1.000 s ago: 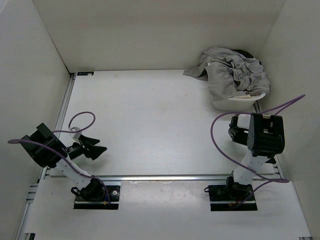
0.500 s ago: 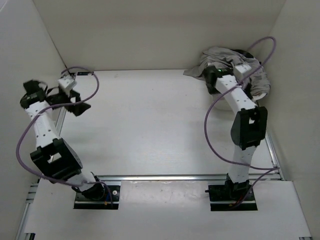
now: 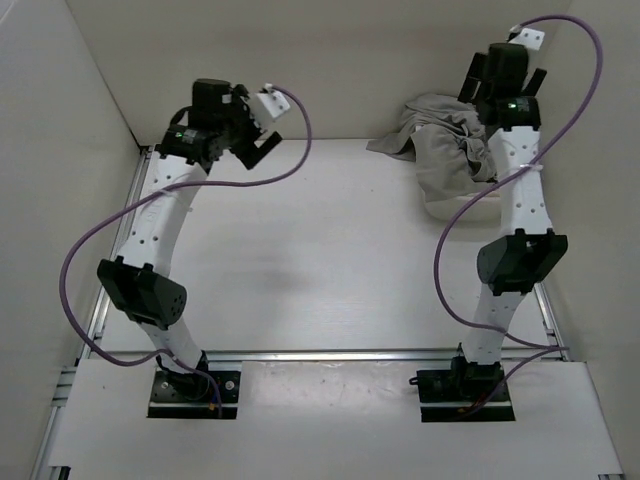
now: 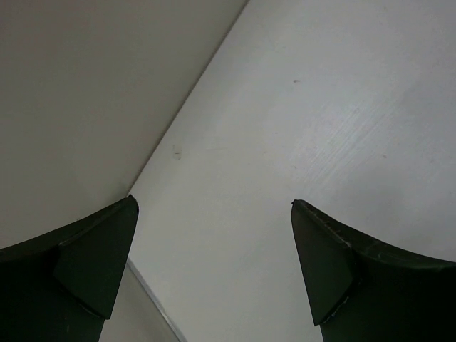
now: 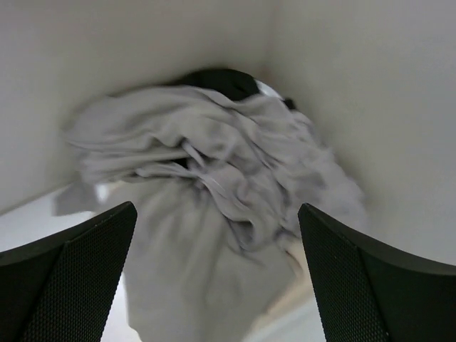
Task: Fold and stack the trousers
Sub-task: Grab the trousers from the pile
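At the far right corner of the table (image 3: 300, 250), the trousers (image 5: 214, 214) sit in a crumpled grey heap on top of a beige garment (image 3: 480, 205), with a black garment (image 5: 221, 82) peeking out behind. The right gripper (image 5: 215, 208) hangs over them with its fingers spread wide. The left gripper (image 4: 212, 201), also spread and empty, is over the table's far left. The risk looks like a blind pinch dragging the wrong garment along, or bumping the walls (image 3: 300, 60) that hug the table. The tabletop itself is plain, white and smooth.
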{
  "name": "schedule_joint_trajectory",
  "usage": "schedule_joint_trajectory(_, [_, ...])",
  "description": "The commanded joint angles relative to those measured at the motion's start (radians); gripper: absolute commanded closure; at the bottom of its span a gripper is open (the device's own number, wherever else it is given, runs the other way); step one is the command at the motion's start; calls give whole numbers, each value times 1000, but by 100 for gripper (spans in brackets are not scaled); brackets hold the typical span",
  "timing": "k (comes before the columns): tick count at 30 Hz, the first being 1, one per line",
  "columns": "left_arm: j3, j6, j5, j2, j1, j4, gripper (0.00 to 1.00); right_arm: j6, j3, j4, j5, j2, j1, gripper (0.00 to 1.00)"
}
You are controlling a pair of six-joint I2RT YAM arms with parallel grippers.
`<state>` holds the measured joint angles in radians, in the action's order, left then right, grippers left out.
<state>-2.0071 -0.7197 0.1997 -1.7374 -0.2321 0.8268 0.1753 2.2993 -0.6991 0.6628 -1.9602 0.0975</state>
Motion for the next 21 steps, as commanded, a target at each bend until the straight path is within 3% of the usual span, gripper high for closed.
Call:
schedule_joint_trajectory(1, [45,-61,-174,24,-75,31,0,-1,62,105,-535,-61,-163,1])
schedule_joint_trajectory(2, [45,-31,-142,4,-84,31,0,45,51,137,-570,-77,-235,1])
schedule_joint_trajectory(5, [45,59,28,-59,-84,53,0,104,84,116,-592,-181,-294,1])
schedule_joint_trajectory(7, [45,59,134,-100,-95,74,0,93,115,76,-557,-267,-294,1])
schedule_joint_trajectory(12, [5,118,210,-230,-121,92,0,93,69,41,-594,-368,-294,1])
schedule_joint_trajectory(15, [74,150,319,-231,-60,28,0,111,57,32,-612,-430,-294,1])
schedule_joint_trajectory(18, [99,177,343,-231,-18,5,0,153,57,44,-626,-479,-294,1])
schedule_joint_trajectory(21, [123,158,229,-231,-41,5,0,188,57,67,-680,-503,-294,1])
